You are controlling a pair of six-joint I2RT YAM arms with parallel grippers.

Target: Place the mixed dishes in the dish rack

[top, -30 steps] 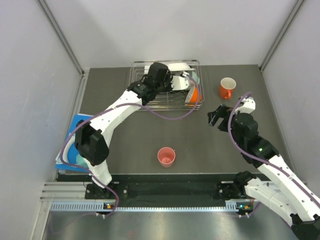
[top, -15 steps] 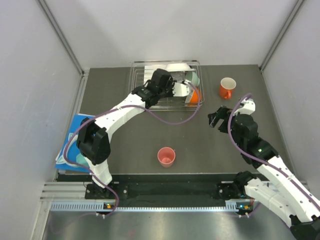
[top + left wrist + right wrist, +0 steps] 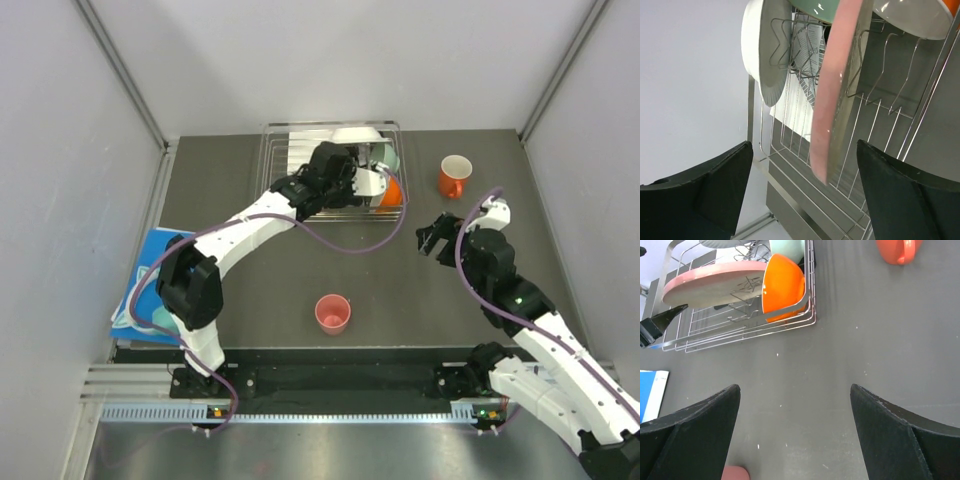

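Jaws of left gripper (image 3: 805, 155) spread wide, pale pink plate (image 3: 840, 85) standing on edge between them, untouched as far as I can see (top view hides this under wrist). Its arm stretched far over dish rack (image 3: 275, 160). Right gripper (image 3: 794, 390) gaping, empty, arm bent, hovering over table (image 3: 270, 300). I count in rack two plates, other being white plate (image 3: 762, 55), and two bowls: mint-green bowl (image 3: 815, 7), orange bowl (image 3: 782, 287). On table: one orange mug (image 3: 454, 176), one pink cup (image 3: 333, 313).

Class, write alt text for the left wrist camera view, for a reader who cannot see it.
A pale pink round plate stands on edge in the silver wire dish rack, untouched between the open black fingers of the left gripper. Beside it a white round plate stands upright; a mint-green bowl and a white-inside bowl show at the top.
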